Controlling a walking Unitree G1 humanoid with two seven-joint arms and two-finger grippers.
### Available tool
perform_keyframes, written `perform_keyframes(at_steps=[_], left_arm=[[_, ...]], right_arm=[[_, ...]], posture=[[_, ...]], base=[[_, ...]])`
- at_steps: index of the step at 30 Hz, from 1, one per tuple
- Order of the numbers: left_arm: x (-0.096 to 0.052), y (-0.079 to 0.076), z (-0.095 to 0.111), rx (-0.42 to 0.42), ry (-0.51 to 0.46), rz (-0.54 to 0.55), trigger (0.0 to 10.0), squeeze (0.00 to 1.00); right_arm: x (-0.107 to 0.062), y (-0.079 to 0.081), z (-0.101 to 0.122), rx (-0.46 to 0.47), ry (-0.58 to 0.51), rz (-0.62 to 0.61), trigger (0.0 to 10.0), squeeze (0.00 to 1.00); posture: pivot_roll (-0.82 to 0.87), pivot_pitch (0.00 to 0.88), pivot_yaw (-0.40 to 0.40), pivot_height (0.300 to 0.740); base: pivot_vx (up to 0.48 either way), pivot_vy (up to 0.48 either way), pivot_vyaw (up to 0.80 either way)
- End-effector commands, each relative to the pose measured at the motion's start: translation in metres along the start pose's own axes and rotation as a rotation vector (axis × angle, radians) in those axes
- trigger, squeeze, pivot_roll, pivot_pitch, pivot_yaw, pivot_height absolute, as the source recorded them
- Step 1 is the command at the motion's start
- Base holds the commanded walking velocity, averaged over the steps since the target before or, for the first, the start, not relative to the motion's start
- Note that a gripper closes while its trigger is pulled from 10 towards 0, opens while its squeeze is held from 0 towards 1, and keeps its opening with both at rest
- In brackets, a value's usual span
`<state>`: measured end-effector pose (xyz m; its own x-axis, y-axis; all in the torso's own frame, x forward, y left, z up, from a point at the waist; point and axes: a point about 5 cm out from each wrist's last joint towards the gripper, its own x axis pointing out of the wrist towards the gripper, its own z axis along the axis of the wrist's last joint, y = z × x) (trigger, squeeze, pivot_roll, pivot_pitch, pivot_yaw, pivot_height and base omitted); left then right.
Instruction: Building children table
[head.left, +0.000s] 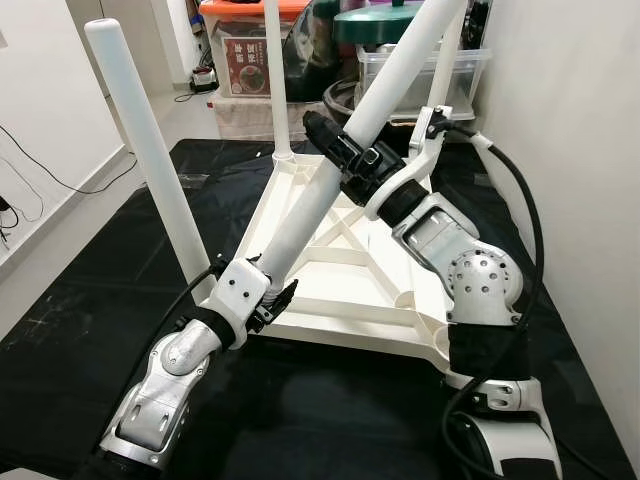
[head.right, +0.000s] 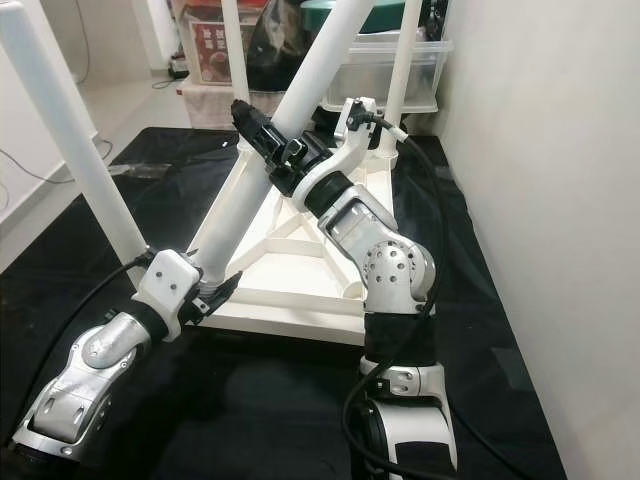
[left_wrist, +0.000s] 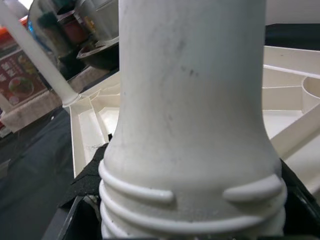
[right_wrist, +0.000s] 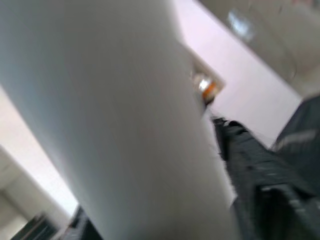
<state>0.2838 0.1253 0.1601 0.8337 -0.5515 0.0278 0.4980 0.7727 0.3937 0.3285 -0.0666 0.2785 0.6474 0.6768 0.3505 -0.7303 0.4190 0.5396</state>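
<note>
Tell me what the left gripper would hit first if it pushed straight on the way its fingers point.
The left gripper already holds the threaded end of the white table leg. Straight on it would probably meet the upturned white tabletop, though depth is unclear.

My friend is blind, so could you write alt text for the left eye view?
Both grippers clamp a slanted white table leg, left gripper at its base, right gripper higher. Beneath lies the upturned white tabletop on a black mat.
</note>
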Motion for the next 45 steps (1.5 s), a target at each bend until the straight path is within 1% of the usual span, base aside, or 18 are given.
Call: perform_keyframes(at_steps=[1,7,15,16,19,22,24,26,28,30,31,33,34,35,36,42,44,45], left_arm=[[-0.001,-0.006,-0.002,0.04,0.001,-0.055,10.0,0.0],[-0.002,-0.002,-0.003,0.07,0.004,-0.072,10.0,0.0],[-0.002,-0.003,-0.005,0.078,0.008,-0.065,10.0,0.01],[-0.002,-0.004,-0.006,0.08,0.007,-0.061,10.0,1.0],[-0.005,-0.003,-0.009,0.035,0.013,-0.067,10.0,1.0],[-0.015,0.004,-0.007,-0.009,0.005,-0.039,10.0,1.0],[-0.017,0.005,-0.007,-0.012,0.009,-0.038,10.0,1.0],[-0.024,0.008,-0.006,-0.025,0.022,-0.017,10.0,1.0],[-0.03,0.011,-0.008,-0.017,0.04,0.014,10.0,1.0],[-0.033,0.012,-0.009,-0.011,0.05,0.026,10.0,1.0],[-0.038,0.015,-0.009,-0.025,0.05,0.047,10.0,0.0],[-0.047,0.016,-0.008,-0.073,0.046,0.059,10.0,0.0],[-0.047,0.016,-0.008,-0.073,0.046,0.059,10.0,0.0],[-0.052,0.013,-0.007,-0.113,0.037,0.048,10.0,0.0],[-0.053,0.011,-0.005,-0.122,0.03,0.044,10.0,0.0],[-0.055,0.002,-0.003,-0.191,0.016,0.061,10.0,0.0],[-0.056,0.002,-0.004,-0.19,0.021,0.074,10.0,0.0],[-0.056,0.002,-0.004,-0.19,0.021,0.074,10.0,0.0]], right_arm=[[0.003,0.008,-0.006,-0.009,0.042,0.042,0.0,0.0],[-0.004,0.015,-0.021,-0.008,0.142,0.097,0.0,0.0],[-0.003,0.013,-0.018,-0.007,0.115,0.072,0.0,0.0],[-0.002,0.012,-0.016,-0.012,0.098,0.065,0.0,0.0],[-0.001,0.009,-0.009,-0.045,0.064,0.049,0.0,0.0],[-0.003,-0.002,0.006,-0.213,0.039,0.004,0.0,0.0],[-0.004,-0.006,0.01,-0.232,0.035,-0.005,0.0,0.0],[-0.006,-0.015,0.023,-0.322,0.023,-0.033,0.0,0.0],[-0.009,-0.022,0.036,-0.371,0.017,-0.05,0.0,0.0],[-0.01,-0.025,0.041,-0.38,0.014,-0.056,0.0,0.0],[-0.015,-0.031,0.051,-0.439,0.025,-0.055,0.0,0.0],[-0.022,-0.039,0.065,-0.56,0.057,-0.053,0.0,0.0],[-0.022,-0.039,0.065,-0.56,0.057,-0.053,0.0,0.0],[-0.027,-0.046,0.071,-0.629,0.1,-0.042,0.0,0.0],[-0.029,-0.047,0.073,-0.643,0.11,-0.032,0.0,0.0],[-0.03,-0.049,0.088,-0.634,0.108,0.019,0.0,0.0],[-0.026,-0.047,0.091,-0.553,0.059,0.033,0.0,0.0],[-0.026,-0.047,0.091,-0.553,0.059,0.033,0.0,0.0]], posture=[[-0.04,0.0,-0.02,0.74],[-0.05,0.0,-0.02,0.74],[-0.05,0.0,-0.018,0.74],[-0.04,0.0,-0.019,0.74],[-0.04,0.0,-0.02,0.74],[-0.03,0.0,-0.027,0.74],[-0.03,0.0,-0.027,0.74],[-0.02,0.0,-0.029,0.74],[-0.02,0.0,-0.034,0.74],[-0.02,0.0,-0.034,0.74],[-0.01,0.0,-0.038,0.74],[-0.01,0.0,-0.04,0.74],[-0.01,0.0,-0.04,0.74],[-0.01,0.0,-0.043,0.74],[-0.01,0.0,-0.045,0.74],[-0.01,0.0,-0.05,0.74],[-0.01,0.0,-0.05,0.74],[-0.01,0.0,-0.05,0.74]], base=[[0.0,0.0,0.0],[0.0,0.0,0.0],[0.0,0.0,0.0],[0.0,0.0,0.0],[0.0,0.0,0.0],[0.0,0.0,0.0],[0.0,0.0,0.0],[0.0,0.0,0.0],[0.0,0.0,0.0],[0.0,0.0,0.0],[0.0,0.0,0.0],[0.0,0.0,0.0],[0.0,0.0,0.0],[0.0,0.0,0.0],[0.0,0.0,0.0],[0.0,0.0,0.0],[0.0,0.0,0.0],[0.0,0.0,0.0]])
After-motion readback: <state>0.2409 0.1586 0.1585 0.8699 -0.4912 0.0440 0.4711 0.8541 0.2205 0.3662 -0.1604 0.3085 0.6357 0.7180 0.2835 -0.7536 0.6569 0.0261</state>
